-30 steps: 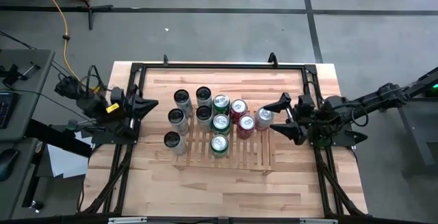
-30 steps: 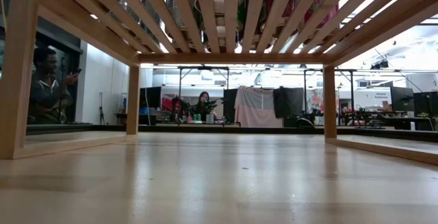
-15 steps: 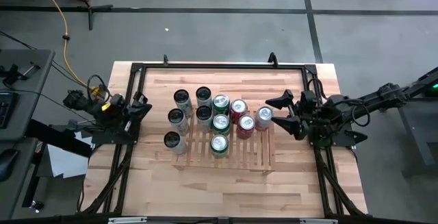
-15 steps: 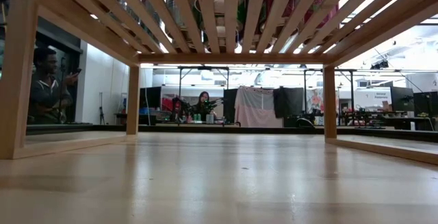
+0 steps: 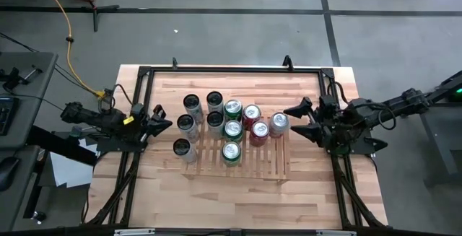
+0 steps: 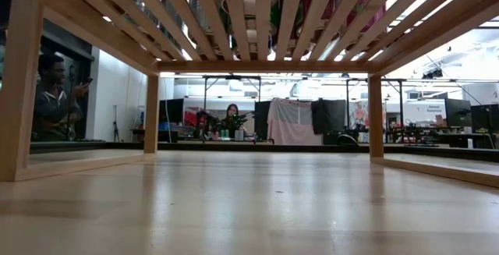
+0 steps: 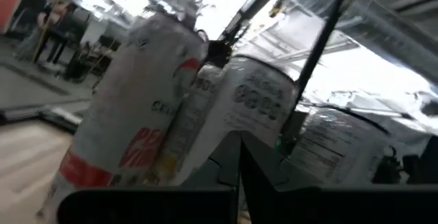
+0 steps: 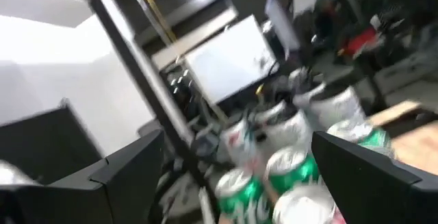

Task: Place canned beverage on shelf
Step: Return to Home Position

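The slatted light-wood shelf (image 5: 253,165) lies in the middle of the table; the low view looks under its slats (image 6: 249,29). Several cans stand upright on or by it: dark-topped silver ones (image 5: 187,123) at its left, three green ones (image 5: 232,130) in the middle, two red ones (image 5: 259,130), and one silver can (image 5: 279,123) at the right. My left gripper (image 5: 163,119) is shut and empty just left of the dark-topped cans, which fill its wrist view (image 7: 130,114). My right gripper (image 5: 302,120) is open and empty, just right of the silver can (image 8: 308,207).
A black frame (image 5: 231,68) runs around the table, with struts along both sides near the arms. Bare tabletop (image 5: 238,200) lies in front of the shelf. In the low view, people (image 6: 54,91) show in the room beyond the table.
My left gripper has drawn back toward the table's left edge, then come forward again toward the dark-topped cans, and its arm has lowered. My right gripper has shifted slightly beside the silver can. The cans have stayed in place.
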`<state>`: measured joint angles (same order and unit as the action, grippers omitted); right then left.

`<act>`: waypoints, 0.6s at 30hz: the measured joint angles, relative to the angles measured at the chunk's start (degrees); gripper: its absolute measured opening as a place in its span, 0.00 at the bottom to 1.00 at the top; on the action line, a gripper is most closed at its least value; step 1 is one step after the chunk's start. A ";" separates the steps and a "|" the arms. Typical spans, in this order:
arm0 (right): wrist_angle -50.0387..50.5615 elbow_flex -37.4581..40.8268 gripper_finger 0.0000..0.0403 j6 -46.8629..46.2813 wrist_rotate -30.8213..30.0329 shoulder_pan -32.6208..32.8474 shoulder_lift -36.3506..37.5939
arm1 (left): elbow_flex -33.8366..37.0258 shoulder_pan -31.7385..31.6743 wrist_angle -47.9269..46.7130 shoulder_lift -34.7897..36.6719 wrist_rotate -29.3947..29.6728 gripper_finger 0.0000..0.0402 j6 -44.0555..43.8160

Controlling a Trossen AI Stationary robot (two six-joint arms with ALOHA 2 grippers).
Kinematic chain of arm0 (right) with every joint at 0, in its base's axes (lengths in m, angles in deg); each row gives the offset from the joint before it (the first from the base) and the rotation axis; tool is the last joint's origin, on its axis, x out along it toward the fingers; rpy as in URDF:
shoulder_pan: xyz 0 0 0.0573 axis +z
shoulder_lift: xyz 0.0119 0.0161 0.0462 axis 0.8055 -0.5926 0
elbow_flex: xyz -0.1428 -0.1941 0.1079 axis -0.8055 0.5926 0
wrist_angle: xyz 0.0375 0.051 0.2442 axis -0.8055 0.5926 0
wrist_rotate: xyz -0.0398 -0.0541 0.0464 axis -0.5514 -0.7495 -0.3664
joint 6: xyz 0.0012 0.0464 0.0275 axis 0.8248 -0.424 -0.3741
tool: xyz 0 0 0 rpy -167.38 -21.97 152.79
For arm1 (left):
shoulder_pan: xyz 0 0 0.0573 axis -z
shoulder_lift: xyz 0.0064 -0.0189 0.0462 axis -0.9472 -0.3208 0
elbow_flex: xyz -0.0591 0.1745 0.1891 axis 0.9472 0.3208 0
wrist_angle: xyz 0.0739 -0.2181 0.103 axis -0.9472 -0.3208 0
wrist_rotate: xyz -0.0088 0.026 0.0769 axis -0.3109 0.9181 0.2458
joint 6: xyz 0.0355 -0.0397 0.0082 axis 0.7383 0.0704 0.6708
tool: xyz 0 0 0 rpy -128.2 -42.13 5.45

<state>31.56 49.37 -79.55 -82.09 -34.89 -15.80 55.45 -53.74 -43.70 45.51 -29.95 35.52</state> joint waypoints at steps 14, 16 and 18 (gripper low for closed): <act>-18.33 30.80 0.88 -0.52 2.42 -5.32 21.61 | -0.01 -0.02 -3.02 -0.09 0.82 0.00 -2.89; -19.49 34.38 0.88 -1.66 6.43 -8.88 24.48 | -0.01 -0.02 -3.06 -0.09 0.80 0.00 -2.89; -18.66 35.86 0.88 -2.22 12.02 -12.93 27.07 | -0.01 -0.02 -3.13 -0.09 0.80 0.00 -2.91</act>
<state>12.91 85.24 -81.77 -70.07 -47.82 11.27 55.45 -53.75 -46.82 45.42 -29.15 32.61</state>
